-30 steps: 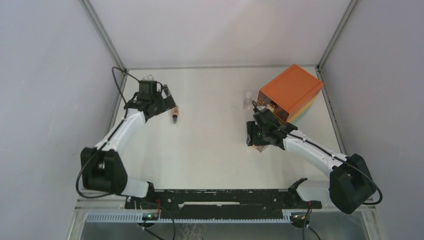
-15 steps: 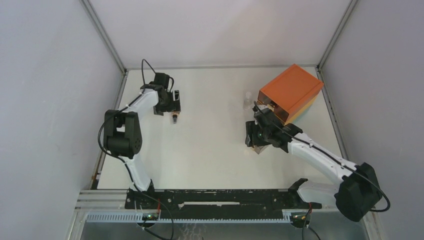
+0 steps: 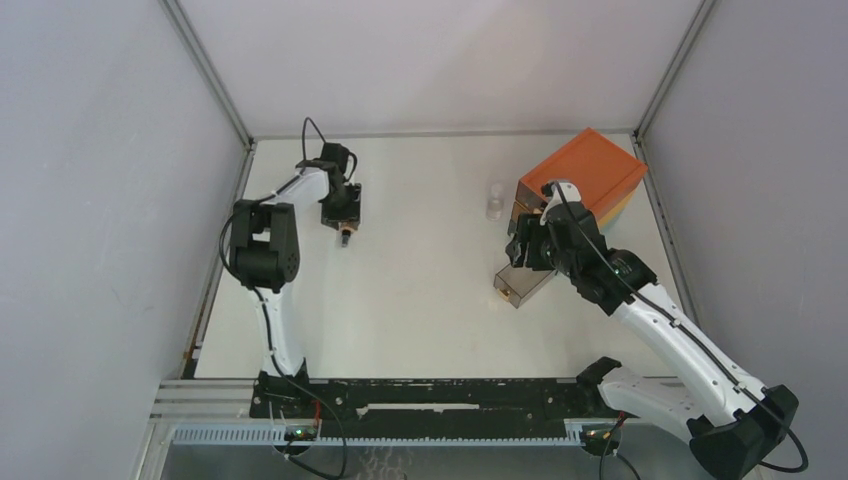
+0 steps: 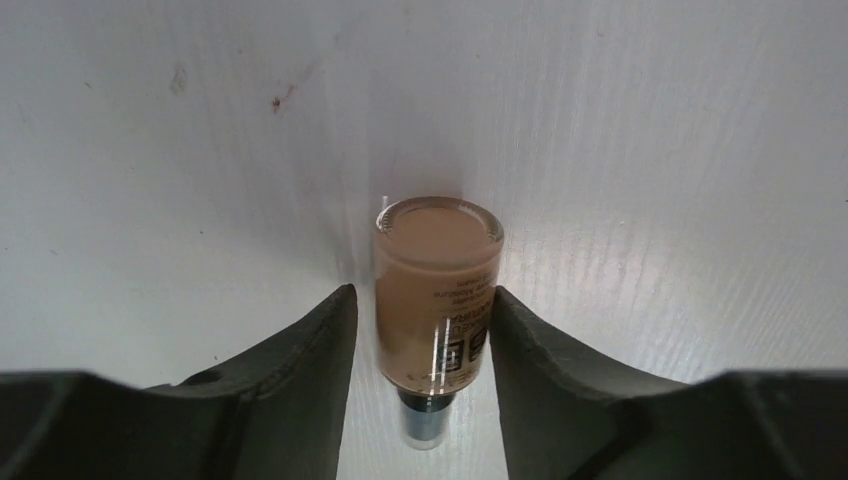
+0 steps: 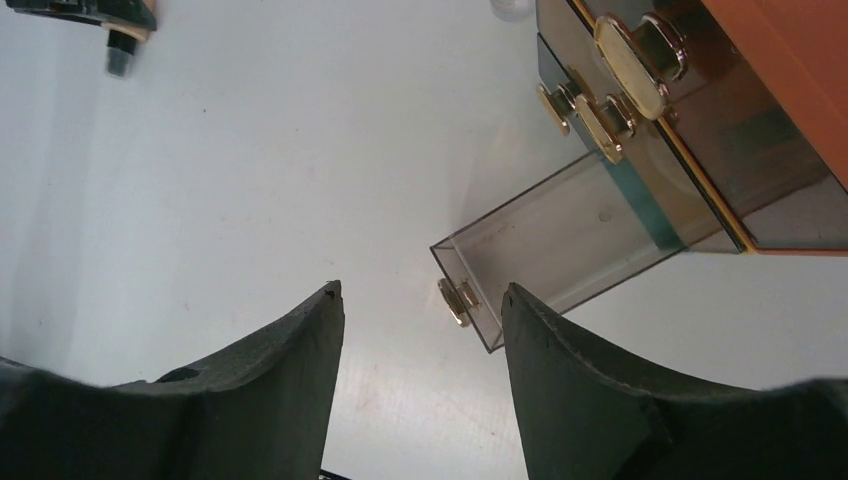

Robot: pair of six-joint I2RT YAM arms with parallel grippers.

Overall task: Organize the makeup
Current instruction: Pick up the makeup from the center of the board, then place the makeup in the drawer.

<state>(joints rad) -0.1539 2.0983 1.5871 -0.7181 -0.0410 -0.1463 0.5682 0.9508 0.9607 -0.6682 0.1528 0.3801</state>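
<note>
Straddling the bottle: your left gripper [image 4: 421, 295], reached out to about 10 o'clock on the table [image 3: 430, 300].
Left gripper: the jaws stand narrow around the bottle [image 4: 438, 270]. In your wrist view the finger [image 4: 540, 370] at 3 o'clock meets the glass. A thin strip of table shows beside the other finger [image 4: 300, 370] at 9 o'clock, so you cannot tell whether the grip is made.
Bottle: peach, lying on its side on the table. In your left wrist view its flat base points to 12 o'clock. Its dark cap [image 4: 425, 425] points to 6 o'clock, down between the fingers.
Right gripper: your right gripper [image 5: 422, 290] has its jaws wide with nothing between them. It hangs above the table at about 3 o'clock, just in front of the box, with the drawer below it.
Drawer: the clear drawer [image 5: 560, 235] is pulled out of the box toward 7 o'clock in the top view. It has a gold handle [image 5: 457, 300] on its front wall.
Box: the orange-topped box [image 3: 585, 175] sits at 2 o'clock on the table. More gold handles show on its front.
Clear item: a small clear item [image 3: 494, 203] stands just beside the box at its 9 o'clock, too small for you to identify.
Arms: your two grippers are well apart, one on each side of the table.
</note>
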